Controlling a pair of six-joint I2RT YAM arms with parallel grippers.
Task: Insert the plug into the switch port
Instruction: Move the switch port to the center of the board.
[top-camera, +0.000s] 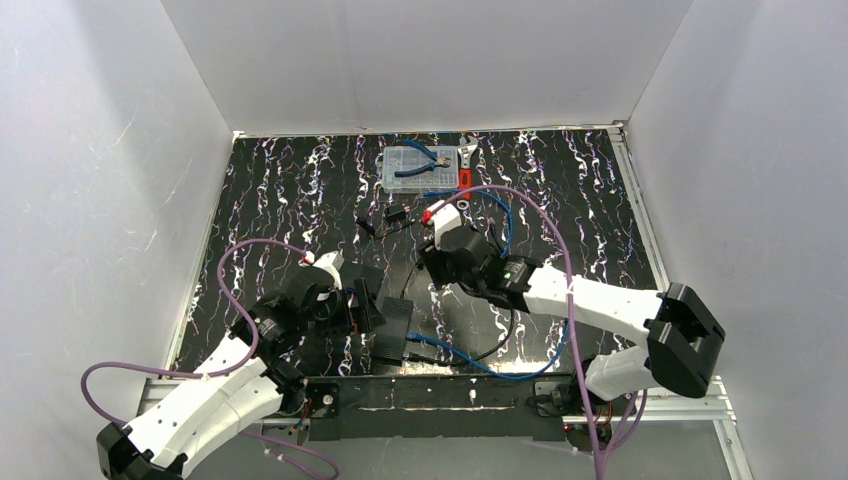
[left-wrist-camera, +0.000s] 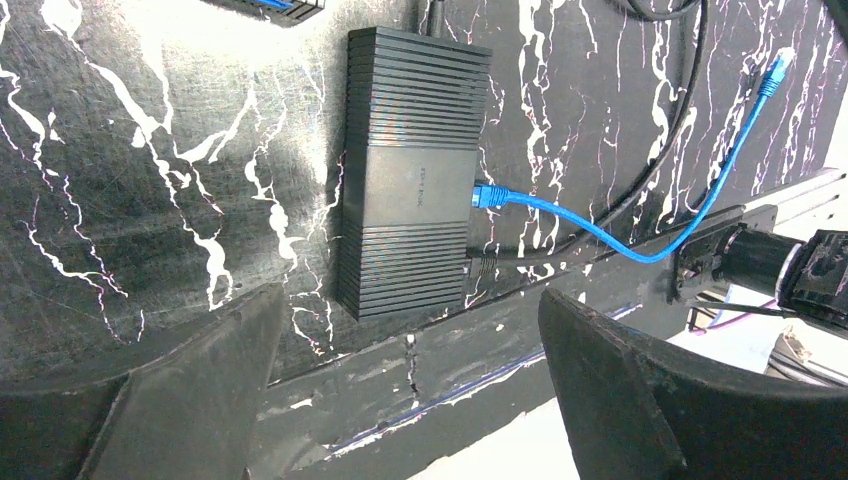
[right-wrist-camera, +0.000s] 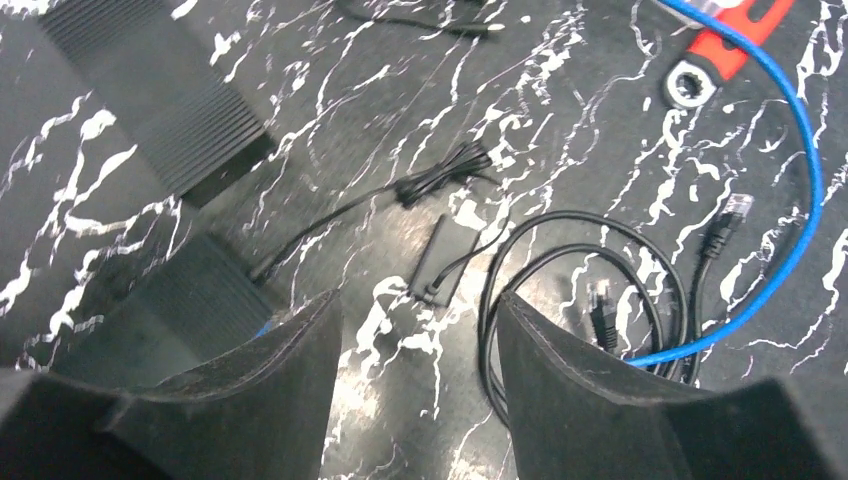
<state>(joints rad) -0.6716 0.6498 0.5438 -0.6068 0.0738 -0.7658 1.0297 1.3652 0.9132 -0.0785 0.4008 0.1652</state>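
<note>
In the lower centre of the top view the black switch (top-camera: 393, 330) lies flat near the table edge. The left gripper (left-wrist-camera: 410, 400) hangs just beside it, its fingers spread wide and holding nothing. In the left wrist view a blue plug (left-wrist-camera: 484, 196) sits in the right edge of the switch; how deep it sits is hard to judge. Higher, near the frame centre, the right gripper (right-wrist-camera: 420, 385) has its fingers apart and empty, with a loose black plug (right-wrist-camera: 722, 232) to the right of it. At the top centre stands the clear parts box (top-camera: 420, 168).
</note>
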